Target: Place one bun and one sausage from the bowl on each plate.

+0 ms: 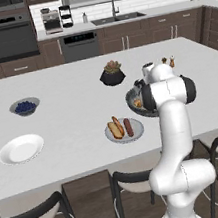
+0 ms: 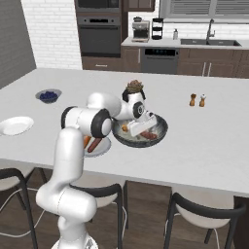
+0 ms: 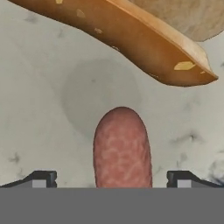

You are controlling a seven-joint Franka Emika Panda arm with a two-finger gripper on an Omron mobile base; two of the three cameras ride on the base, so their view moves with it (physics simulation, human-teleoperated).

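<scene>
The wide dark grey bowl [image 2: 163, 127] sits on the island, partly behind my arm in the left base view [image 1: 129, 98]. My gripper [image 2: 138, 131] reaches down into it, open. In the hand view a reddish sausage [image 3: 122, 148] lies on the bowl floor between my two fingertips [image 3: 41, 178], which stand wide apart on either side of it. A golden bun [image 3: 131, 39] lies just beyond the sausage. One grey plate [image 1: 135, 133] holds a bun [image 1: 115, 128] and a sausage [image 1: 128, 127]. A white plate [image 1: 20, 149] lies bare at the left.
A small bowl of blueberries [image 1: 25, 106] stands behind the white plate. A black plant pot [image 1: 112, 75] is just behind the big bowl. Two small shakers [image 2: 197, 100] stand to its right. Chairs line the island's near edge.
</scene>
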